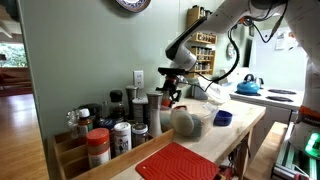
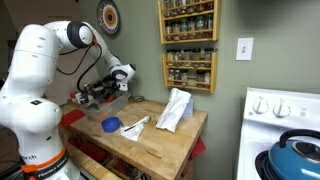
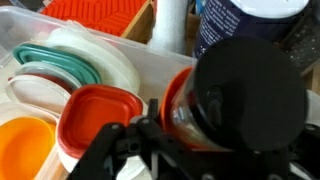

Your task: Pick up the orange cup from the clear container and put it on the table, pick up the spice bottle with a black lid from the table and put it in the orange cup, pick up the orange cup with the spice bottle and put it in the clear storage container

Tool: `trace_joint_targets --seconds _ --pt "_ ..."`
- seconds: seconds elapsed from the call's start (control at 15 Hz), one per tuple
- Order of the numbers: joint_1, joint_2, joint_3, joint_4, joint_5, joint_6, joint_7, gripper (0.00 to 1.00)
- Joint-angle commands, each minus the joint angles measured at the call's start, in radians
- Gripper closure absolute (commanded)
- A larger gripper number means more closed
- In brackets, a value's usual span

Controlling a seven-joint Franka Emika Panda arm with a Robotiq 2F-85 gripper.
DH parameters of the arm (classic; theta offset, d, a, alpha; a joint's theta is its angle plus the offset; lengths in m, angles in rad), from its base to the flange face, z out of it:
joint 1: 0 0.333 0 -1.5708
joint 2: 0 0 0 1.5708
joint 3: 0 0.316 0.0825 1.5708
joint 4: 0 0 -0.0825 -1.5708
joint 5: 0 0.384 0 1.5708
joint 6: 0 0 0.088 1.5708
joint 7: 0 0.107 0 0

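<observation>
In an exterior view the gripper (image 1: 170, 96) hangs low over the counter, between the crowd of spice jars (image 1: 100, 140) on the left and the rounded see-through vessel (image 1: 187, 121) on the right. It's too small there to see what it carries. In an exterior view from the opposite side it's just behind the blue cup (image 2: 111, 125), same story.

Wrist view is the useful one. The spice bottle (image 3: 245, 95), black lid up, sits inside the orange cup (image 3: 172, 100), right at the fingers, by the right end of the clear container (image 3: 120, 45) full of lids. So I'd say steps 1 and 2 are done and only the drop-off is left. The jaws are clamped on the cup.
</observation>
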Motion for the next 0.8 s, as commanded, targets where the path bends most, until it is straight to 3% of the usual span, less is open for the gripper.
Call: trace_joint_targets --seconds 0.0,0.73 --pt "-0.006 -0.034 -0.008 -0.012 0.009 -0.024 -0.013 0.50" --pt "0.021 0.044 -0.007 0.010 0.015 0.064 0.002 0.50"
